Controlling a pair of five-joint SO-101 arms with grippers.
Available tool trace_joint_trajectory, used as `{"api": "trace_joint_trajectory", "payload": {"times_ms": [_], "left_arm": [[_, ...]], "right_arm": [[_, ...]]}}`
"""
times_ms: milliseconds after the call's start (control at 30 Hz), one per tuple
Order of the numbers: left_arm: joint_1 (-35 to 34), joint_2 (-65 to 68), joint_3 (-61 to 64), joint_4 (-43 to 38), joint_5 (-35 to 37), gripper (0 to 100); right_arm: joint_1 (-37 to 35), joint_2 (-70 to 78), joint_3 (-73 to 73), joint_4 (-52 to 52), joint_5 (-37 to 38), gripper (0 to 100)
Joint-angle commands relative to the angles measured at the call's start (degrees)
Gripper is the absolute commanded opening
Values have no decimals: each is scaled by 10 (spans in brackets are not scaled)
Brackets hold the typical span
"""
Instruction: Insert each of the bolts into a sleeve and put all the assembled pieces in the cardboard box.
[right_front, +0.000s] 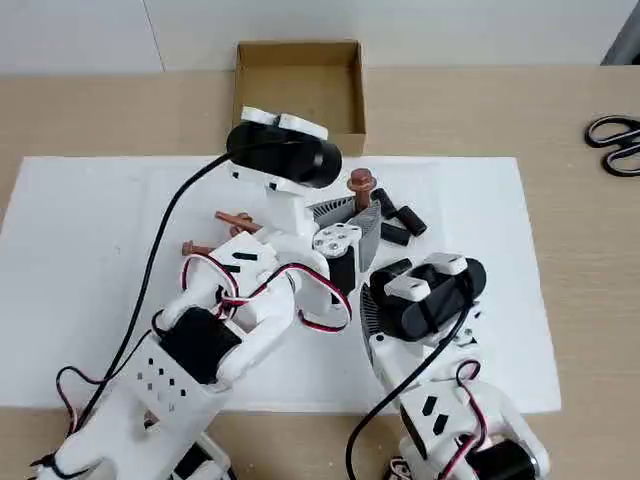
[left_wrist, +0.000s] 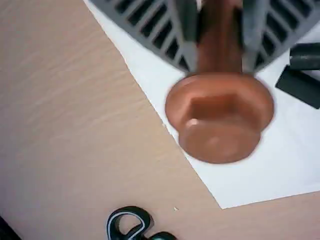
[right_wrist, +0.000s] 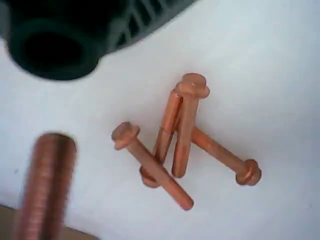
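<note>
Jaws of the right gripper (right_front: 385, 278) close on a black tubular sleeve (right_wrist: 45, 47). Just beyond, the ribbed grey left gripper (left_wrist: 217, 30) clamps the shank of a copper-coloured flanged hex bolt (left_wrist: 217, 115) above the white paper sheet (right_front: 80, 260). Four loose bolts (right_wrist: 180, 135) lie crossed, with spare sleeves (right_front: 400, 220) nearby. Farthest stands the square cardboard box (right_front: 355, 95).

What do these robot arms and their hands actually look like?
The left arm and right arm are white plastic with black motor blocks. Thin red, white and black wires loop at the joints; a thick black cable trails from each wrist. The left hand and right hand are grey with slotted ribs.
</note>
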Motion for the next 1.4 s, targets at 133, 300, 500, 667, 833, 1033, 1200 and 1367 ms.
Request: {"api": "trace_joint_trajectory", "payload": {"times_ms": [133,300,500,667,833,1033,1200,1367], "left_arm": [[21,-6,-36,-4,-4,6],[24,-6,-36,-3,-4,6],[41,-3,-35,10,-3,6],[41,-4,-33,21,-3,6],[41,-5,-33,41,-3,6],[42,-5,-31,55,-3,6],[42,-5,-32,106,-3,6],[47,-5,-32,135,-3,6]], "right_arm": [[0,-5,-2,-9,-7,4],[0,-5,-2,-9,-7,4],[1,-5,-2,-9,-7,4],[1,-5,-2,-8,-6,4],[1,-5,-2,-8,-6,4],[1,-5,-2,-8,-6,4],[1,-5,-2,-8,-6,4],[1,-5,-2,-8,-6,4]]}}
